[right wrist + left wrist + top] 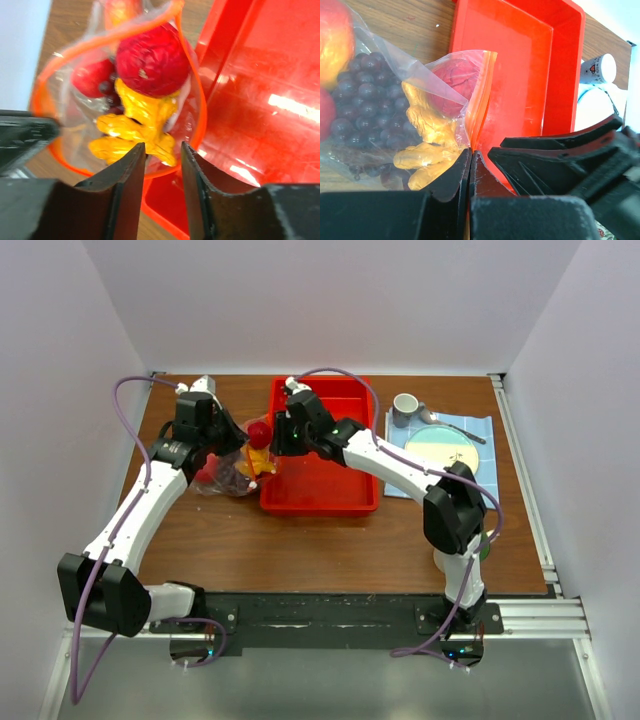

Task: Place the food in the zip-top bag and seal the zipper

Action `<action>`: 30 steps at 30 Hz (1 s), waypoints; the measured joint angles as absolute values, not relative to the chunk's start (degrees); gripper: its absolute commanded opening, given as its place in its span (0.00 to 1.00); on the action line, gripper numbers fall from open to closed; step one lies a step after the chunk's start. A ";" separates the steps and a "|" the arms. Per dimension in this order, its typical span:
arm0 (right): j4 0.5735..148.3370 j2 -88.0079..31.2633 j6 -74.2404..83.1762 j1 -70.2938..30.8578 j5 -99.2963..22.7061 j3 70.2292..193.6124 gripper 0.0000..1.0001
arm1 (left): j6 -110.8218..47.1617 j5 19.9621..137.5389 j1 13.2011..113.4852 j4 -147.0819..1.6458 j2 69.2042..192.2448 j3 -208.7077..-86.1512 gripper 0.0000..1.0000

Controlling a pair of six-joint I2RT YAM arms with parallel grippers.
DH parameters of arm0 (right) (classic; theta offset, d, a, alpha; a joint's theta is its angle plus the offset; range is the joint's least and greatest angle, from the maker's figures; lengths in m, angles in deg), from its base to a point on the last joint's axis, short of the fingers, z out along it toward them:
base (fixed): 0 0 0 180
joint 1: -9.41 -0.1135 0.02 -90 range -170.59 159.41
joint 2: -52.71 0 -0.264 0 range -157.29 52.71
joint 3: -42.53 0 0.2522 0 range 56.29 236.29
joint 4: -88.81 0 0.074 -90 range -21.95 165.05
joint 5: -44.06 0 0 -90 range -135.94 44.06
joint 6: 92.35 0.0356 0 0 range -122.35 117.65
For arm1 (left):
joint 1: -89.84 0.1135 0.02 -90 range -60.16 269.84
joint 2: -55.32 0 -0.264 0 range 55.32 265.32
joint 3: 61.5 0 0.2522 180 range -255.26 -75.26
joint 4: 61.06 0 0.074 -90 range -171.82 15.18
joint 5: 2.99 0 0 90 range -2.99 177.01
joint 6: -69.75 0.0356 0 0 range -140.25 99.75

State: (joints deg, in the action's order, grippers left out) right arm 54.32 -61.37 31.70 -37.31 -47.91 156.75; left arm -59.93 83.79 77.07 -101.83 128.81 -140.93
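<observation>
The zip-top bag (pixel 225 480) lies at the left rim of the red tray (pixel 330 485), mouth towards the tray. It holds dark purple grapes (pixel 365 100), a yellow-orange cluster (pixel 427 130), and round red fruits (pixel 457 82). My left gripper (pixel 470 154) is shut on the zipper (pixel 481 100) at the bag's mouth edge. In the right wrist view the zipper (pixel 197 125) forms an open loop around a red fruit (pixel 152 60) and the yellow cluster (pixel 135 127). My right gripper (pixel 163 150) is open, its fingers straddling the near rim of the mouth.
On the right lie a blue cloth (pixel 482 430) with a plate (pixel 445 448), a spoon (pixel 455 427) and a white mug (pixel 405 408). The tray (pixel 520 75) has no food in it. The two grippers (pixel 232 445) (pixel 277 438) work close together.
</observation>
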 measured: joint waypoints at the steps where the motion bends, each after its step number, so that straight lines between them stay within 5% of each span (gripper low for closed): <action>1: 54.30 -61.44 31.39 -37.16 -47.80 156.29 0.38 | -59.95 83.79 77.07 -101.85 128.81 -140.93 0.00; 20: 60.92 -67.03 31.67 -33.53 -39.76 151.62 0.39 | -60.00 83.81 77.07 -101.89 128.81 -140.95 0.00; 30: 63.59 -67.06 34.23 -33.29 -38.67 151.20 0.00 | -59.98 85.21 77.09 -102.44 128.46 -140.95 0.00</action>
